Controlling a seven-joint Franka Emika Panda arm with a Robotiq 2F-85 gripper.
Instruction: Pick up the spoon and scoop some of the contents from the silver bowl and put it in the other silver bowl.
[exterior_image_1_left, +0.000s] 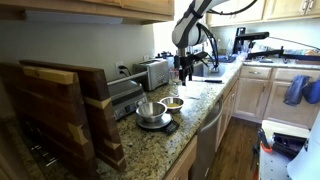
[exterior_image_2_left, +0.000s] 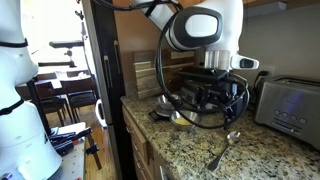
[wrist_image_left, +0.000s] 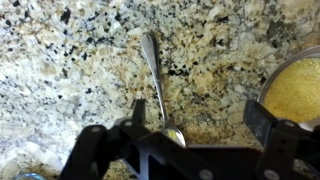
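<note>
The spoon lies flat on the granite counter, handle pointing away and its bowl end near my left finger in the wrist view. It also shows in an exterior view. My gripper is open and empty, hovering above the counter with the spoon just inside its left finger. It shows in both exterior views. A silver bowl with yellow contents sits at the right edge of the wrist view. Two silver bowls stand side by side on the counter.
A silver toaster stands at the back of the counter by the wall. A wooden board rack fills the near end. The sink lies beyond the gripper. The counter edge drops off to the floor.
</note>
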